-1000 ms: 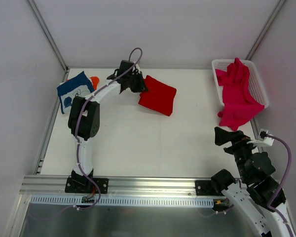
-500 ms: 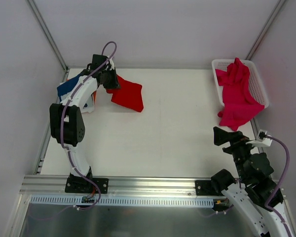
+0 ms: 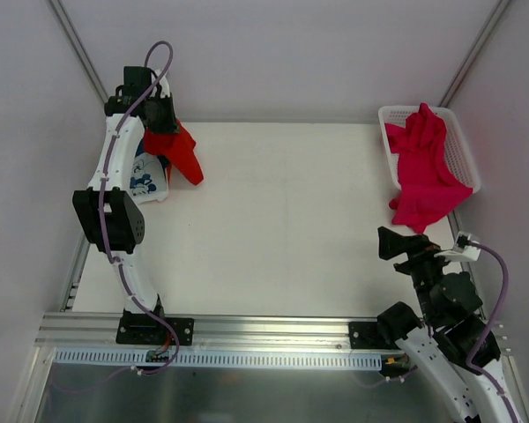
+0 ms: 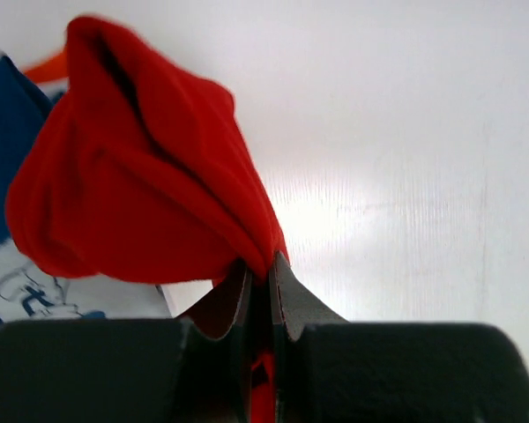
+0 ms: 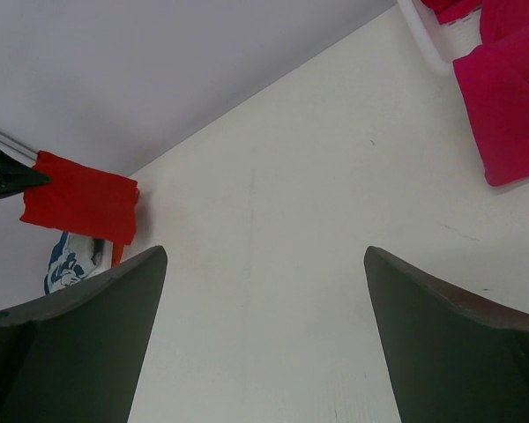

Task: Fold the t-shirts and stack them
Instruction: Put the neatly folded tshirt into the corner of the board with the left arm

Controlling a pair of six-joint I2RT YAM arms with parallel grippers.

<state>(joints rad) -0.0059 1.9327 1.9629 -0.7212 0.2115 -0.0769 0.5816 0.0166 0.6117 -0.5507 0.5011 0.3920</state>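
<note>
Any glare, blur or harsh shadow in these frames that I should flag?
Left wrist: bright glare patch on the table beside the red t-shirt. Right wrist: near fingers dark and soft-edged. Top external: even light, faint shadows only.

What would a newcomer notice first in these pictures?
The folded bright red cloth t-shirt hangs pinched in the left gripper at the far left, near the navy printed t-shirt. At far right, a magenta-pink cloth t-shirt spills out of the white plastic mesh basket.

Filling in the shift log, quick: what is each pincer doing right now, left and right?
Left pincer: closed, holding the red t-shirt.
Right pincer: open, holding nothing.
</note>
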